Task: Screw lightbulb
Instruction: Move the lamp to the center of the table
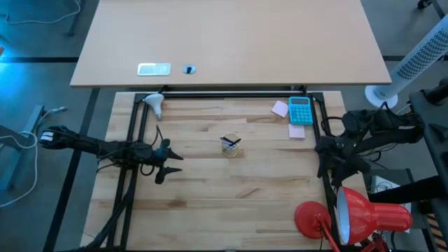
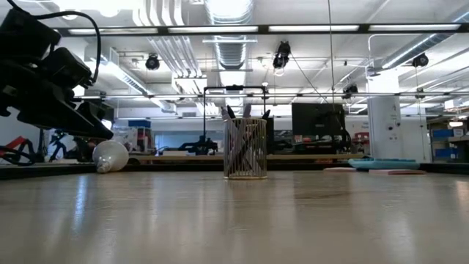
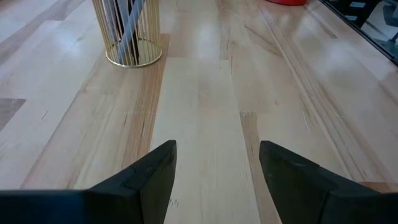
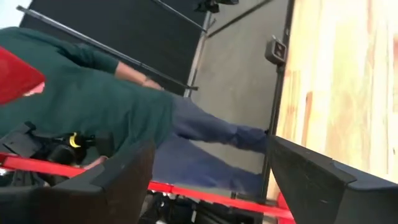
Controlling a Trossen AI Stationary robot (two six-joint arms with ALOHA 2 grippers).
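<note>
The small white lightbulb (image 1: 154,104) lies on its side on the table at the far left; it also shows in the low view (image 2: 111,156). The red desk lamp (image 1: 357,213) lies at the near right, its cone shade (image 1: 369,215) open toward the left. My left gripper (image 1: 170,164) is open and empty above the table at the left, some way nearer than the bulb; its fingers show in the left wrist view (image 3: 217,168). My right gripper (image 4: 211,165) is open and empty at the table's right edge (image 1: 334,159), just beyond the lamp.
A gold wire pen holder (image 1: 231,145) with pens stands at the table's middle, also in the left wrist view (image 3: 129,34). A teal calculator (image 1: 300,110) and pink notes (image 1: 281,108) lie at the far right. A person in a green top (image 4: 81,93) shows beside the table.
</note>
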